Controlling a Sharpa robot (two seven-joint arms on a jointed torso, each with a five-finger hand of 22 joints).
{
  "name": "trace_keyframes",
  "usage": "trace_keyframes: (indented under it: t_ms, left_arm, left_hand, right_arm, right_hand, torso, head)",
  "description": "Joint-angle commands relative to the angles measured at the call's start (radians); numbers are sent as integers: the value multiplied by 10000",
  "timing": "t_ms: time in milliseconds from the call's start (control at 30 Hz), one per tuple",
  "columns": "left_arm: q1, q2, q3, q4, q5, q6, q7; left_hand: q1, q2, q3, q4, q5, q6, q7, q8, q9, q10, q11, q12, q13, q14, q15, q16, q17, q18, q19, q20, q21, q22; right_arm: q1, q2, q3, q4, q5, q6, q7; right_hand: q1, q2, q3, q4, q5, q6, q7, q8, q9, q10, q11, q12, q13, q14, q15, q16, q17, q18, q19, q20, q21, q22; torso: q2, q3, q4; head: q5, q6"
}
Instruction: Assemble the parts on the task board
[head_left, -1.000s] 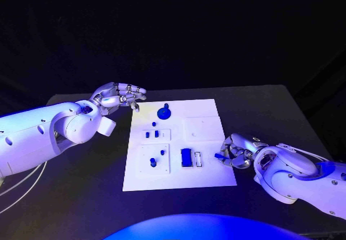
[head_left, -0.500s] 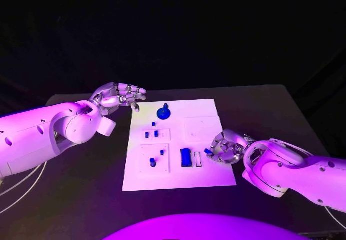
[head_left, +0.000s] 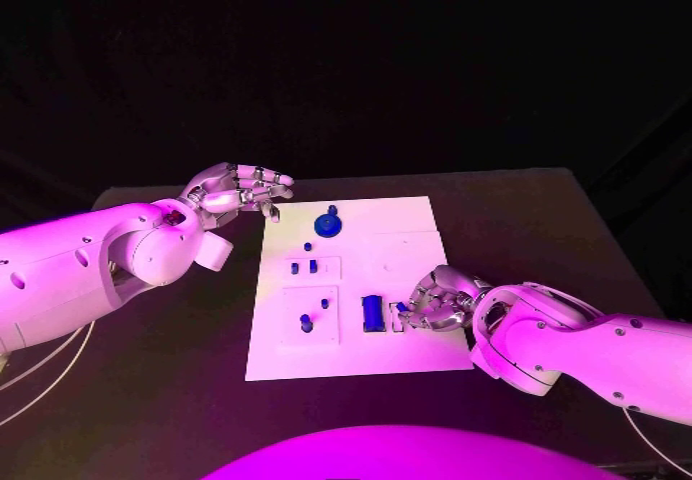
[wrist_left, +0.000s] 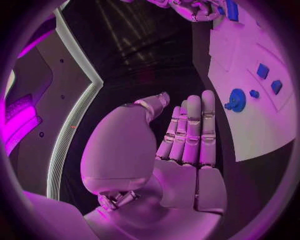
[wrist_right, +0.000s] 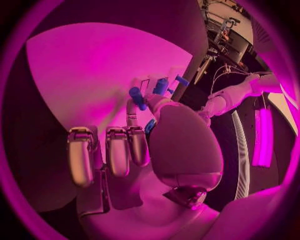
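In the head view we see the board (head_left: 361, 345) mid-table (head_left: 548, 220), blue parts (head_left: 327, 224) on it, our right hand (head_left: 437, 300) over its right side pinching a small blue part, and our left hand (head_left: 238, 189) curled, holding nothing, off its far left corner. In the left wrist view our left hand's (wrist_left: 181, 150) fingers lie together, empty, beside the board (wrist_left: 250, 115). In the right wrist view our right hand (wrist_right: 150, 135) grips a blue part (wrist_right: 137, 97) above the board (wrist_right: 94, 75).

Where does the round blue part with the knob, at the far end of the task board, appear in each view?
Head view: the round blue part lies near the far edge of the task board, close to the left hand.
Left wrist view: the part sits on the board beyond the fingertips.
Right wrist view: I cannot pick it out.
Shared landmark: the white task board.
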Motion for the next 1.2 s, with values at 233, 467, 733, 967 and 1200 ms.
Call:
trace_keyframes:
  t_ms: [233, 467, 733, 967, 1200]
  left_arm:
    - [4, 4, 8, 34, 61, 105, 42]
    - [4, -2, 8, 39, 61, 116, 26]
    - [4, -9, 8, 43, 61, 128, 11]
    - [4, -18, 8, 48, 61, 133, 4]
    - [4, -24, 8, 52, 61, 134, -5]
  left_hand:
    - [-31, 12, 9, 64, 12, -85, 69, 28, -9, -65, -30, 40, -15, 4, 85, -42, 13, 148, 84, 9, -58, -10]
    - [-18, 6, -1, 77, 10, -89, 71, 34, -17, -76, -28, 54, -18, 5, 85, -41, 17, 148, 103, 10, -81, -29]
    - [-18, 6, -1, 77, 10, -89, 71, 34, -17, -76, -28, 54, -18, 5, 85, -41, 17, 148, 103, 10, -81, -29]
    - [-18, 6, -1, 77, 10, -89, 71, 34, -17, -76, -28, 54, -18, 5, 85, -41, 17, 148, 103, 10, -81, -29]
    - [-25, 8, -10, 98, 11, -93, 73, 37, -22, -85, -25, 61, -20, 3, 88, -42, 19, 147, 112, 11, -96, -42]
  right_arm:
    - [-16, 107, 2, -44, 202, 66, -32]
    - [-16, 184, 2, -46, 190, 230, -25]
    - [-16, 283, 2, -148, 94, 346, -62]
    - [-34, 391, 2, -262, -5, 351, -80]
    - [-40, 429, 2, -312, -74, 320, -56]
  right_hand:
    - [-352, 16, 52, 35, -135, 58, -48, 36, -1, 653, -36, 59, 2163, 853, -67, -8, 1696, -144, 967, -49, 17, 2529]
    - [-640, -5, 27, 37, -206, 85, -52, 59, 10, 663, -39, 76, 2175, 861, -68, 8, 1732, -147, 972, -50, 33, 2534]
    - [-954, -83, -129, 19, 321, 108, -57, 97, 36, 666, -44, 75, 2179, 860, -75, 7, 1734, -147, 971, -57, 30, 2534]
    - [-1107, -63, -217, 33, 183, 115, -56, 112, 45, 658, -43, 57, 2170, 855, -73, -2, 1714, -141, 964, -58, -2, 2525]
    - [-1331, -50, -364, 34, -137, 101, -50, 114, 47, 648, -36, 34, 2160, 851, -68, -12, 1696, -133, 953, -53, -45, 2514]
  torso:
    - [5, 0, 4]
    - [6, 1, 2]
    - [6, 4, -3]
    - [11, 10, 2]
    - [6, 2, -2]
  head:
    - [7, -7]
    - [17, -29]
    - [37, -36]
    - [44, -46]
    - [44, -44]
